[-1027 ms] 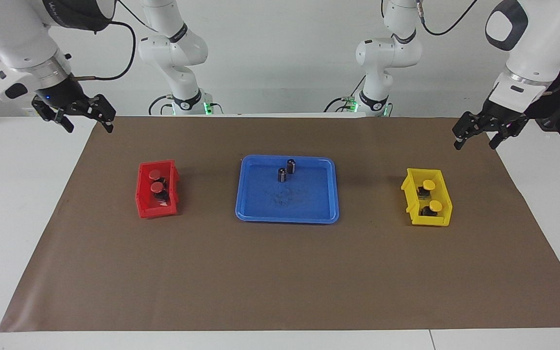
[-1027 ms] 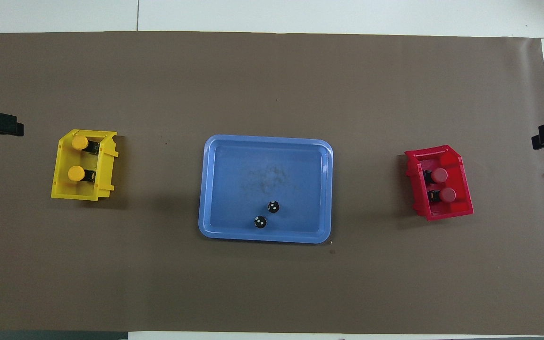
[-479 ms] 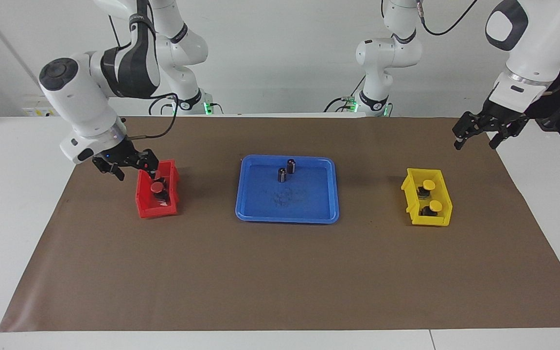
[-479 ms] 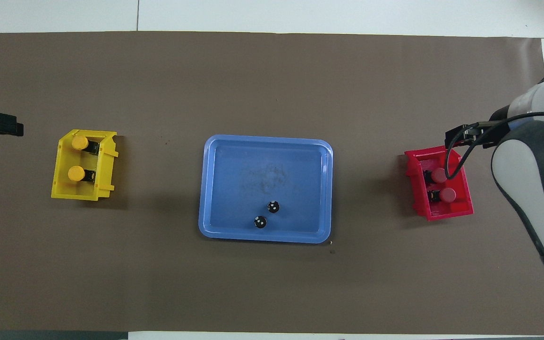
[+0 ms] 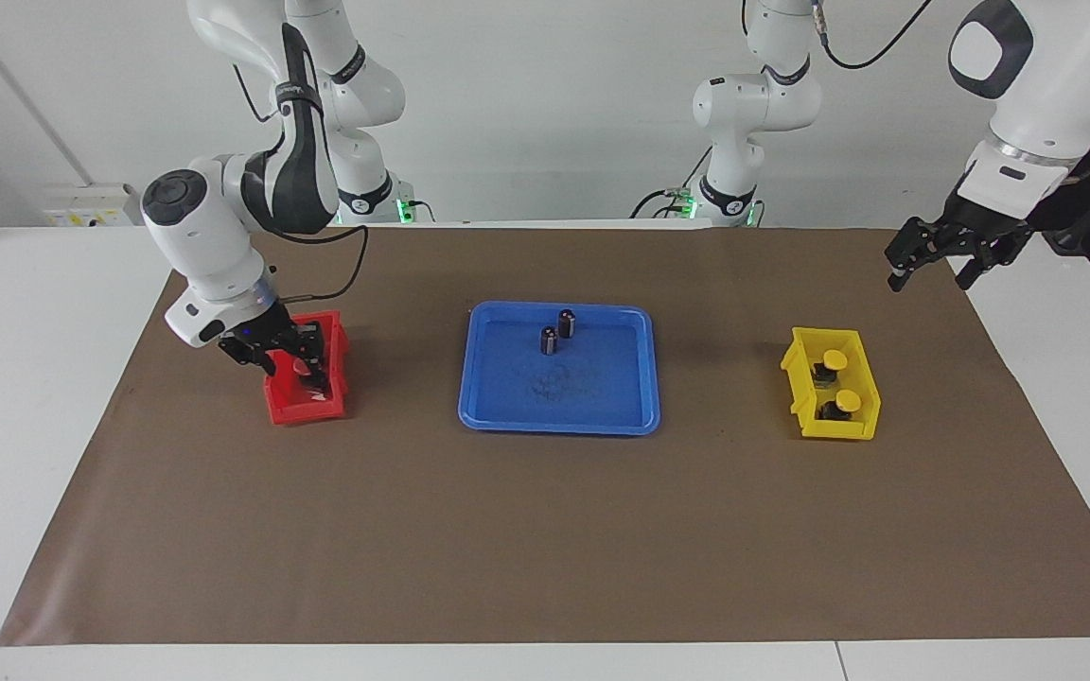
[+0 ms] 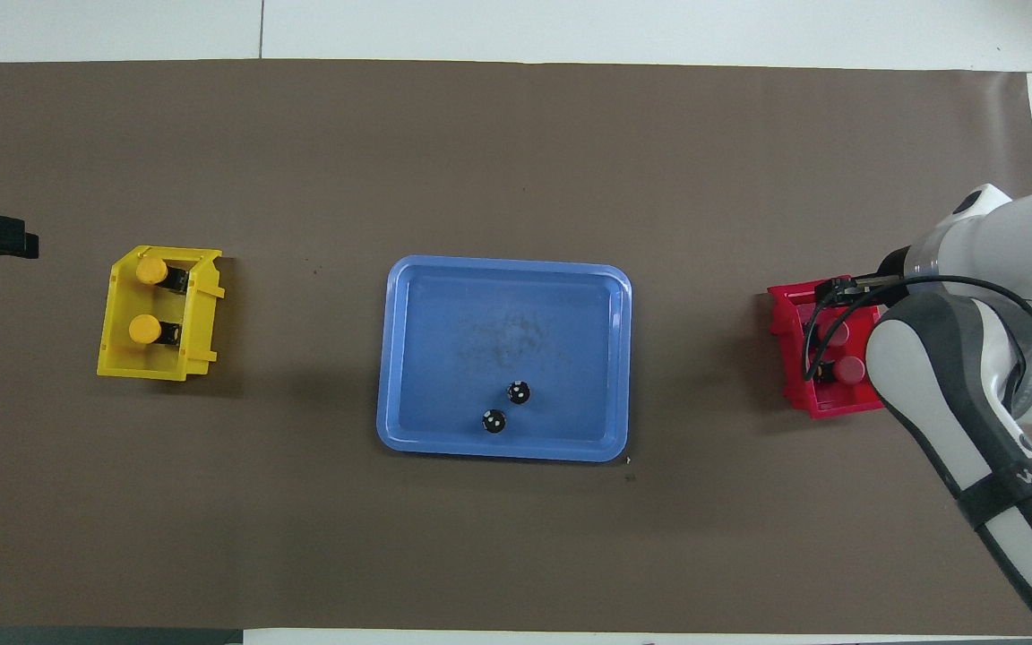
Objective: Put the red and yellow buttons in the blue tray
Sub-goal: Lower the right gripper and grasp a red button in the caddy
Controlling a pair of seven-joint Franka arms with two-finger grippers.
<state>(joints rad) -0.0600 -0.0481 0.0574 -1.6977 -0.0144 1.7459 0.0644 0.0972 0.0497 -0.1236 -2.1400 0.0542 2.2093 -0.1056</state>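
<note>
Two red buttons (image 6: pixel 849 369) lie in the small red bin (image 5: pixel 304 409) toward the right arm's end of the table. My right gripper (image 5: pixel 297 372) is above that bin, over the buttons, and hides most of them in the facing view. Two yellow buttons (image 5: pixel 834 359) sit in the yellow bin (image 5: pixel 802 390) toward the left arm's end. The blue tray (image 5: pixel 592 402) lies in the middle between the bins. My left gripper (image 5: pixel 933 272) hangs open and empty above the mat's corner, close to the yellow bin.
Two small dark capless cylinders (image 5: pixel 550 340) stand in the blue tray near its rim on the robots' side. A brown mat (image 5: pixel 545 539) covers the table. The right arm's forearm (image 6: pixel 955 421) overhangs the mat beside the red bin.
The right arm has swung in from the mat's corner and lowered its gripper toward the red bin. The left arm has barely moved.
</note>
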